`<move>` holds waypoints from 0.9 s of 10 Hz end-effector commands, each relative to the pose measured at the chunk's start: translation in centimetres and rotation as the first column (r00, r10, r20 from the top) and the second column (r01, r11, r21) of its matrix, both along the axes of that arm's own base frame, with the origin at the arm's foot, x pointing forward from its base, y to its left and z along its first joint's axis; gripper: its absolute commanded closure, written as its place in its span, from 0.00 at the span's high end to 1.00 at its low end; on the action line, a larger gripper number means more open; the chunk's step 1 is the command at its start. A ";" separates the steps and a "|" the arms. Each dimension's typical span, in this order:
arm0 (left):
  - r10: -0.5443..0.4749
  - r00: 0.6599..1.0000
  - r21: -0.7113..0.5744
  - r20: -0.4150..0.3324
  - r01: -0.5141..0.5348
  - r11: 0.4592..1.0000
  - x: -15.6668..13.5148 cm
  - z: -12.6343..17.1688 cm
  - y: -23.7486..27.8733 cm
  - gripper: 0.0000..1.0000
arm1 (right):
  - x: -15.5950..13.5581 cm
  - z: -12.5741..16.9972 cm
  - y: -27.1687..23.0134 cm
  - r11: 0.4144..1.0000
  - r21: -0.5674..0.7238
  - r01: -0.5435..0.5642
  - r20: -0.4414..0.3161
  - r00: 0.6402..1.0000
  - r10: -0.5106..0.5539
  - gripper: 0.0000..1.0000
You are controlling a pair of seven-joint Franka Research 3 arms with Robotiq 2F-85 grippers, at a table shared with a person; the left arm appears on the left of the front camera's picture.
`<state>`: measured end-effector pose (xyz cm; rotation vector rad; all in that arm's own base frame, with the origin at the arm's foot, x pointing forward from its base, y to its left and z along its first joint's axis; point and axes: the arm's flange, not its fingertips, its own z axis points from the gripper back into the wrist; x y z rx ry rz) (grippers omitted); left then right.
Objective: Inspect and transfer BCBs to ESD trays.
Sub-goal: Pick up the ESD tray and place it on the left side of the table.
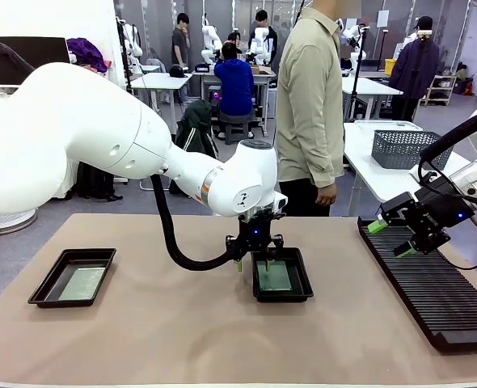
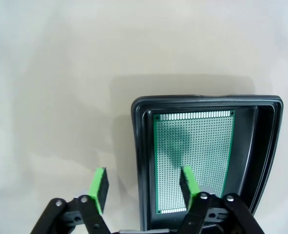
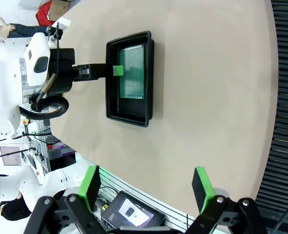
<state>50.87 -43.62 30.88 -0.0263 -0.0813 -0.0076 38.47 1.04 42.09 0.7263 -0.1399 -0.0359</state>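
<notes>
Tabletop: two ESD trays (image 1: 70, 279) (front view)

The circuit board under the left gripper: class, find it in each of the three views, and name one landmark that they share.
Front view: the board lies in the middle tray, below the left gripper.
Left wrist view: lower centre-right, inside the tray.
Right wrist view: upper centre, inside the tray.
Shared landmark: that black tray.

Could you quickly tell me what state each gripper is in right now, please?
Left gripper: open, empty, straddling the left wall of the middle ESD tray.
Right gripper: open, holding nothing.
</notes>
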 end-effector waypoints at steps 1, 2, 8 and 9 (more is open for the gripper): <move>-0.011 1.000 -0.020 0.002 0.011 1.000 0.3 -0.4 0.2 0.65 | 0.0 -0.1 0.1 1.000 0.007 0.006 -0.003 1.000 -0.006 1.00; -0.010 1.000 -0.020 0.002 0.010 1.000 0.4 -0.4 0.3 0.62 | 0.0 -0.1 0.1 1.000 0.007 0.006 -0.003 1.000 -0.006 1.00; -0.015 1.000 -0.027 0.021 0.016 1.000 0.5 0.0 0.4 0.33 | 0.0 -0.1 0.1 1.000 0.007 0.006 -0.003 1.000 -0.006 1.00; -0.018 1.000 -0.030 0.020 0.019 0.999 0.6 0.0 0.5 0.25 | 0.0 -0.1 0.1 1.000 0.007 0.006 -0.003 1.000 -0.006 1.00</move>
